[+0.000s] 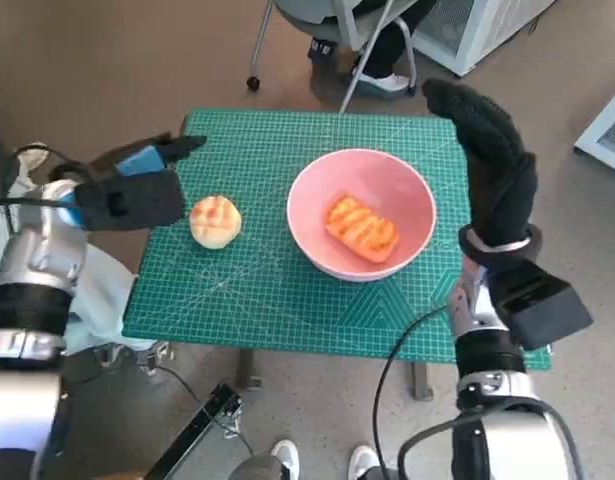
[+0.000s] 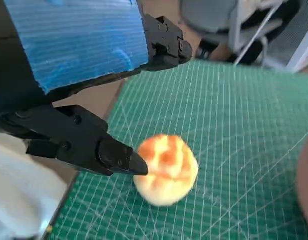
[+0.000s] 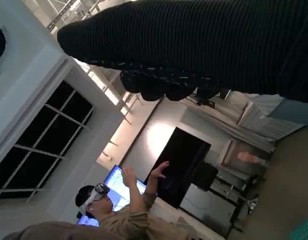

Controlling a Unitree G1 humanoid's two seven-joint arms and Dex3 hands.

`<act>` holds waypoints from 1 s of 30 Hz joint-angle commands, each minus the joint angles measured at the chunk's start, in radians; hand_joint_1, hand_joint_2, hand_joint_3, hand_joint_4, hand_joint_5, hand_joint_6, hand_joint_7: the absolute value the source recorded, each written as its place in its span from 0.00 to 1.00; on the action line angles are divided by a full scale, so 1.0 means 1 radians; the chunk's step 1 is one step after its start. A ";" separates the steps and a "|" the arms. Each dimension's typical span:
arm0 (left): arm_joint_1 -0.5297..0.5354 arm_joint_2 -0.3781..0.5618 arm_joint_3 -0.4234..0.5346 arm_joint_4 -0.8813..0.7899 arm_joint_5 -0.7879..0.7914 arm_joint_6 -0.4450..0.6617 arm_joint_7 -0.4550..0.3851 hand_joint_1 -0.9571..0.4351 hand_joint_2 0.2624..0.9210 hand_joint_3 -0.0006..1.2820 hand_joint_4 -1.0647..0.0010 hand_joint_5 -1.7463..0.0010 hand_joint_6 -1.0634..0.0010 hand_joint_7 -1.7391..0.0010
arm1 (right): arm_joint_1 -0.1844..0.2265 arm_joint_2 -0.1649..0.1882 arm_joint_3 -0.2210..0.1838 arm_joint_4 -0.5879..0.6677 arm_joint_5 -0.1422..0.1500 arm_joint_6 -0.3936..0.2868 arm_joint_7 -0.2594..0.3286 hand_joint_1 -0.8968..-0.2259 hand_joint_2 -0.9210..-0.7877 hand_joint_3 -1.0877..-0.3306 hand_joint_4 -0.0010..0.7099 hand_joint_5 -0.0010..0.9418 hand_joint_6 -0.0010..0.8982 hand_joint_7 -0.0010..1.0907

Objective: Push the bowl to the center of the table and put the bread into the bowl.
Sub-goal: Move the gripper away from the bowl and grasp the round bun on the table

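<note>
- Pink bowl (image 1: 362,213): near centre of the green-matted counter (image 1: 277,300), already holding one oblong bread piece (image 1: 361,228).
- Round bread (image 1: 215,221): on the mat, well apart from the bowl on its left-hand side.
- Left hand (image 1: 127,190): just beside the round bread, on the side away from the bowl; fingers (image 2: 116,156) spread, gripping nothing, both tips well clear of the crust.
- Right hand (image 1: 497,165): raised off to the bowl's right side, fingers extended, empty.
- Recommended: straddle the round bread, close gently, lift clear of the bowl rim before release.
</note>
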 commanded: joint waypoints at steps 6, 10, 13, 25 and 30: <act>-0.063 -0.079 -0.056 0.138 0.038 0.009 0.046 0.57 0.79 0.00 0.96 1.00 0.77 1.00 | 0.015 -0.016 -0.006 0.002 0.004 0.009 0.009 0.45 0.00 0.51 0.44 0.00 0.04 0.72; -0.077 -0.112 -0.085 0.196 0.063 0.019 0.082 0.57 0.79 0.00 0.95 1.00 0.77 1.00 | 0.017 -0.019 -0.004 -0.003 0.000 0.010 0.006 0.44 0.00 0.51 0.44 0.00 0.04 0.72; -0.081 -0.132 -0.103 0.226 0.079 0.024 0.102 0.57 0.79 0.00 0.95 1.00 0.77 1.00 | 0.019 -0.021 -0.003 -0.006 -0.006 0.011 0.000 0.44 0.00 0.51 0.44 0.00 0.05 0.73; -0.076 -0.188 -0.174 0.314 0.145 0.047 0.170 0.59 0.85 0.01 0.84 0.98 0.63 0.96 | 0.030 -0.029 0.001 -0.024 -0.014 0.010 -0.008 0.45 0.00 0.51 0.45 0.00 0.05 0.74; -0.076 -0.196 -0.200 0.333 0.168 0.058 0.176 0.59 0.91 0.01 0.65 0.97 0.51 0.96 | 0.033 -0.030 0.001 -0.029 -0.014 0.006 -0.009 0.46 0.00 0.52 0.45 0.00 0.04 0.74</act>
